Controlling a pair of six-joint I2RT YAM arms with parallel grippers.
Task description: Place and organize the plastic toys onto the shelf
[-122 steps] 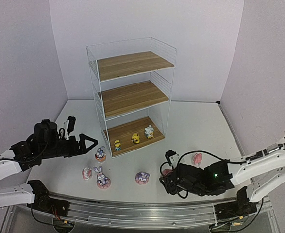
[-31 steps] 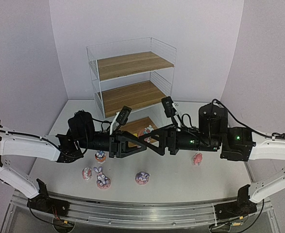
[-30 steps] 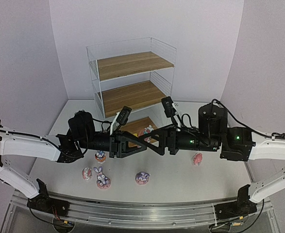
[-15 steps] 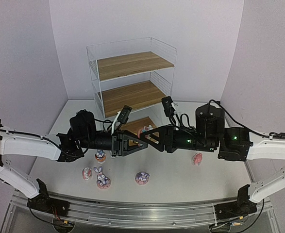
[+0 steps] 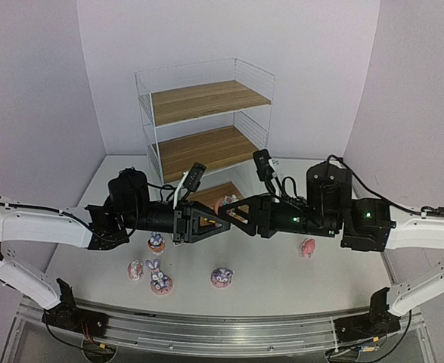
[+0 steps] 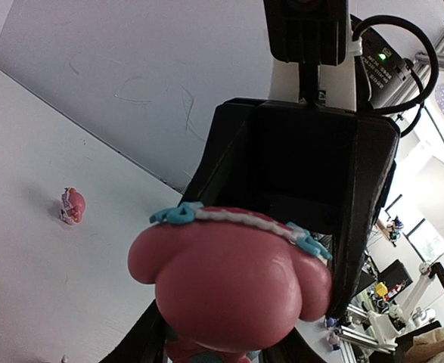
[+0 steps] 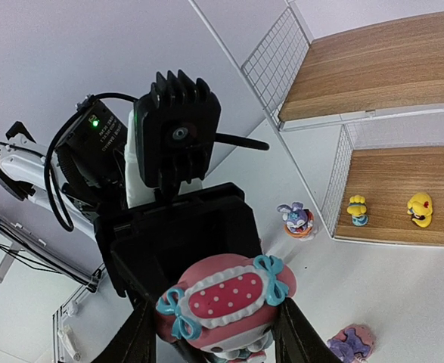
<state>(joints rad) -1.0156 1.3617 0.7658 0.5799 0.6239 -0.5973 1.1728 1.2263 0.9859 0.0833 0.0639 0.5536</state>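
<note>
My two grippers meet fingertip to fingertip above the table in front of the shelf (image 5: 206, 144). Between them is a round pink toy (image 7: 222, 299) with a dotted red patch and blue bows, also seen as the pink toy (image 6: 229, 283) and the pink toy (image 5: 223, 203). My right gripper (image 7: 218, 333) is shut on it from both sides. My left gripper (image 6: 222, 349) stands open, its fingers flanking the toy's lower part. Three small toys (image 7: 419, 209) stand on the bottom board.
On the table lie a purple bunny (image 5: 156, 242), a small pink toy (image 5: 135, 270), a bigger bunny (image 5: 159, 277), a purple toy (image 5: 222, 277) and a pink toy (image 5: 307, 247) at the right. The upper two boards of the shelf are bare.
The right gripper has shut on the pink toy between the two grippers. The left gripper's jaws have drawn closer together. Both arms have clearly shifted.
</note>
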